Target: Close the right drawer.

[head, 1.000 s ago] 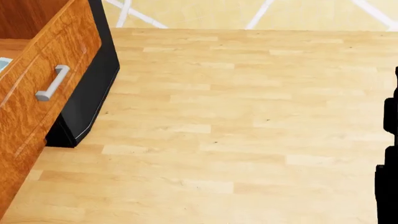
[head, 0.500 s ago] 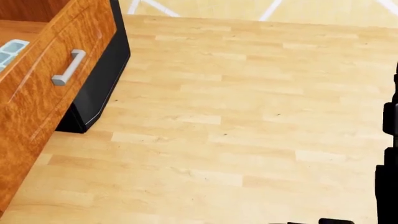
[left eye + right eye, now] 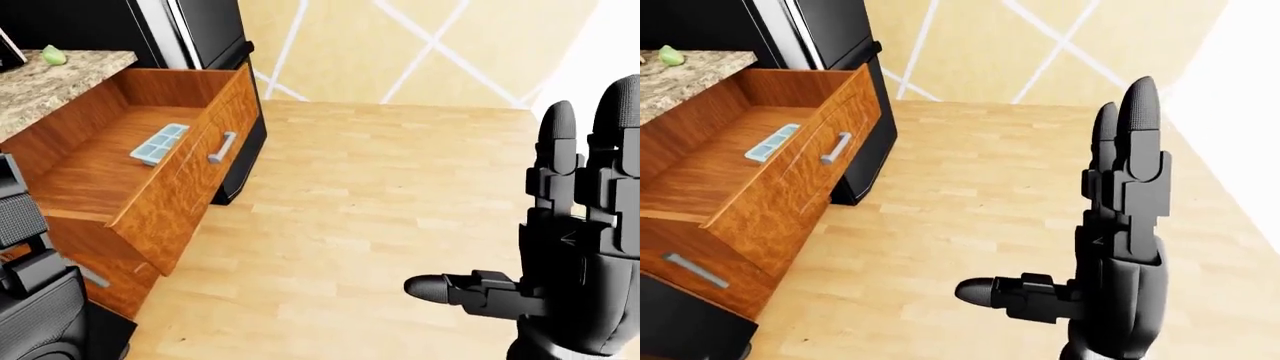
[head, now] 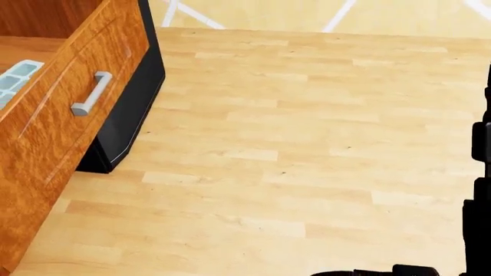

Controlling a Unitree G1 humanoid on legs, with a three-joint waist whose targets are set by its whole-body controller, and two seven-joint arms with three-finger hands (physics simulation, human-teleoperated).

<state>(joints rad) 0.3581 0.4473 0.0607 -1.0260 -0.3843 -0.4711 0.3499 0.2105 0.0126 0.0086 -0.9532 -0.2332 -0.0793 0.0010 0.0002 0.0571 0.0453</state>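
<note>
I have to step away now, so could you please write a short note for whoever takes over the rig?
Right hand: open, fingers straight up, holding nothing, well to the right of the drawer.
Left hand: only a dark arm part at the left-eye view's lower left; state unclear.
Right drawer: pulled fully out, an ice tray inside, handle untouched.
Done: nothing.
Left: push the drawer front shut.

All three renders are bright and evenly lit, sharp from edge to edge with no blur and no bending at the borders; the pale wooden plank floor (image 4: 307,144) shows no strong cast shadows; the white area at the upper right of the eye views is washed out to flat glare; the glossy orange-brown wooden drawer front (image 3: 190,180) carries a soft sheen; the black three-finger right hand (image 3: 1120,247) reads dark, its finger segments faintly highlighted.
</note>
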